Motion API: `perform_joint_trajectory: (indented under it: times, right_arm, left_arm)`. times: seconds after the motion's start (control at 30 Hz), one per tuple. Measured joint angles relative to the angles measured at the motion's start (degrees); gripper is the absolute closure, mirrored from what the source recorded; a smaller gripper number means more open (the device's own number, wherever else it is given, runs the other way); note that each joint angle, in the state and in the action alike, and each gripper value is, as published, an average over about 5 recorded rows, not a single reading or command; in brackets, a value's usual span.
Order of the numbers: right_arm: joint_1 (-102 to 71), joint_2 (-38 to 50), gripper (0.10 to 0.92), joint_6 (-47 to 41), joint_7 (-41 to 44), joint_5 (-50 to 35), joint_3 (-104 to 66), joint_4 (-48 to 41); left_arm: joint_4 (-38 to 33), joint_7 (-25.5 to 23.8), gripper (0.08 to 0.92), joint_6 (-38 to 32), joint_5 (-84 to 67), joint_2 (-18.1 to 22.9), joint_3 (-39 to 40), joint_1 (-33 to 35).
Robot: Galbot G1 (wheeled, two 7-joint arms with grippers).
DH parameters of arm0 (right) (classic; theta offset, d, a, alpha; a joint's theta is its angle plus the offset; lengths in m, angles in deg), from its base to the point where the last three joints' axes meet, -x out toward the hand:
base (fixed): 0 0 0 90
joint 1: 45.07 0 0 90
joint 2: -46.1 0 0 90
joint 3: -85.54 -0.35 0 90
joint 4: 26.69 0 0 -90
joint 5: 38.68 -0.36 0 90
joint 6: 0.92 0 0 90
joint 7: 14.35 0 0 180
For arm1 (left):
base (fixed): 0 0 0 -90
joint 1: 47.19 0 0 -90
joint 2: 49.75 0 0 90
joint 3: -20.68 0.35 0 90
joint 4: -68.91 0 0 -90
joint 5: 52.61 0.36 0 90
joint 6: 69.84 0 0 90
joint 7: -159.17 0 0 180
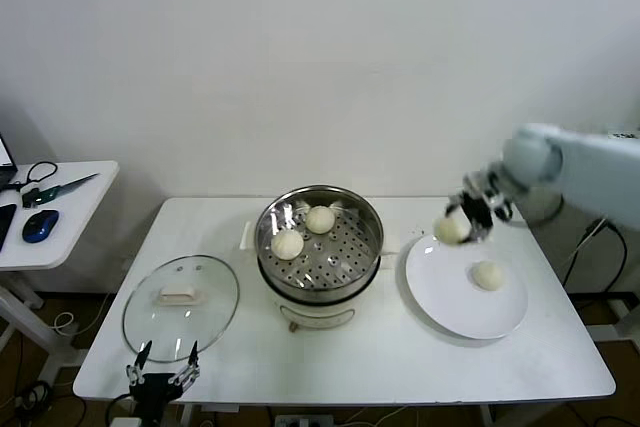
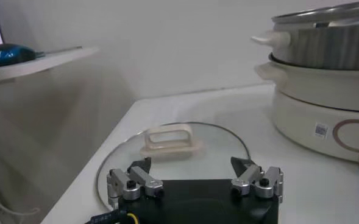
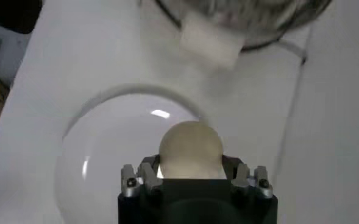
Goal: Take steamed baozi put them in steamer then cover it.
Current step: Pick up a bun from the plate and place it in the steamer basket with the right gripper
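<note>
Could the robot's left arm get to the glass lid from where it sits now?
Probably yes: the left gripper waits open at the table's front edge, and the cover lies flat right ahead with nothing between them.

My left claw (image 2: 194, 176) hangs wide open just above the cover (image 2: 173, 159) lying on the worktop (image 2: 277, 182), the steamer (image 2: 325, 91) near.

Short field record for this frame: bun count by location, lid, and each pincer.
buns in steamer: two
bun on plate: one
bun in transit: held above the plate's far left edge
right pincer: shut on that bun
cover: flat on the table left of the steamer
left pincer: open, near the cover's front edge
</note>
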Motion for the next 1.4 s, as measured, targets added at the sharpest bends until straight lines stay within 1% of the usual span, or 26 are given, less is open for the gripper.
perform_joint_trajectory:
  times: [0.2, 0.43, 0.7, 0.93, 1.17, 1.27, 1.4]
  right_arm:
    - [5.46, -6.63, 0.347, 10.0, 0.71, 3.0, -0.53, 4.2]
    - [2.87, -14.39, 0.347, 15.65, -1.8, 10.47, -3.26, 6.8]
    - [-4.58, -20.87, 0.347, 17.32, -5.27, 18.46, -4.98, 6.82]
    - [-10.79, -23.11, 0.347, 17.43, -7.51, 24.01, -5.47, 5.86]
    - [-14.63, -24.97, 0.346, 17.52, -9.1, 27.51, -6.4, 4.49]
    - [-15.28, -25.48, 0.326, 17.79, -9.29, 28.1, -6.59, 3.98]
    - [-15.44, -25.71, 0.238, 18.4, -9.0, 27.77, -6.35, 3.83]
  left_arm:
    - [-0.5, 0.02, 0.177, -0.15, -0.08, 0.11, -0.45, 0.42]
    - [-1.13, 0.05, 0.177, -0.17, -0.29, 0.11, -1.16, 0.85]
    - [-1.23, 0.14, 0.177, -0.2, -0.69, 0.02, -1.87, 1.29]
    - [-1.21, 0.18, 0.177, -0.13, -0.8, 0.01, -1.75, 1.17]
    - [-1.1, 0.21, 0.177, -0.09, -0.76, 0.01, -1.72, 1.09]
    - [-1.07, 0.26, 0.177, -0.11, -0.76, 0.03, -1.7, 1.09]
    - [-1.08, 0.29, 0.177, -0.17, -0.76, 0.09, -1.59, 1.1]
